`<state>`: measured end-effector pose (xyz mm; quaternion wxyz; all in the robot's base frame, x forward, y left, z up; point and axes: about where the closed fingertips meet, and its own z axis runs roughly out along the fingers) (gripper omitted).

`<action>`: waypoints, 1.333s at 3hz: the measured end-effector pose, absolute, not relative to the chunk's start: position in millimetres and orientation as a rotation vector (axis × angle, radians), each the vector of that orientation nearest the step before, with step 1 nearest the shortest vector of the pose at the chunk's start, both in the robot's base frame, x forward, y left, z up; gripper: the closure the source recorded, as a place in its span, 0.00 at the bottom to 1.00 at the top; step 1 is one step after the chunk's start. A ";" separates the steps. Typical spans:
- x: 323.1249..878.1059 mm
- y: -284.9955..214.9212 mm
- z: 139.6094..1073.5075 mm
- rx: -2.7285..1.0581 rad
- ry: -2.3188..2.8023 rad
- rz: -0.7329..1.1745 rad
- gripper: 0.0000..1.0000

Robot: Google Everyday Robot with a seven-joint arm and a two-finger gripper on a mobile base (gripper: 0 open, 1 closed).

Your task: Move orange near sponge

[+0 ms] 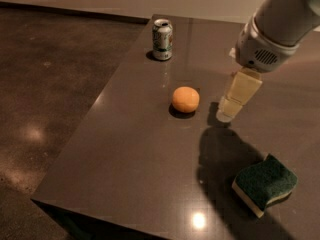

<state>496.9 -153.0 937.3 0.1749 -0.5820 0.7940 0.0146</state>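
A dark grey table [130, 159] fills the centre and right of the frame. Its near edge runs along the bottom, and its left edge slants up toward the top centre. A dark polished floor [50, 84] is seen on the left.

The orange [185, 99] is located slightly above the centre of the frame. It rests directly on the table surface, and nothing touches it. The sponge [265, 184] lies flat at the lower right with its dark green side up. Its pale yellow layer is visible along the lower left edge. The orange and the sponge are well apart. A bare stretch of table and a dark shadow [220, 154] lie between them.

The robot arm [277, 29] enters from the upper right corner as a pale grey housing. The gripper [227, 113] extends from it, down and to the left, as a pale yellow part. Its tip is positioned just to the right of the orange, well above the table surface. No contact with the orange is seen. Whether the gripper is open or closed cannot be told from this view. Nothing is seen to be held.

A soda can [162, 39] stands upright near the top centre, close to the left edge of the table, well above the orange. A bright light reflection [198, 220] is seen on the table near the bottom edge.
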 end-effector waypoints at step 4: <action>551.8 -79.3 878.9 -1.635 2.239 0.214 0.00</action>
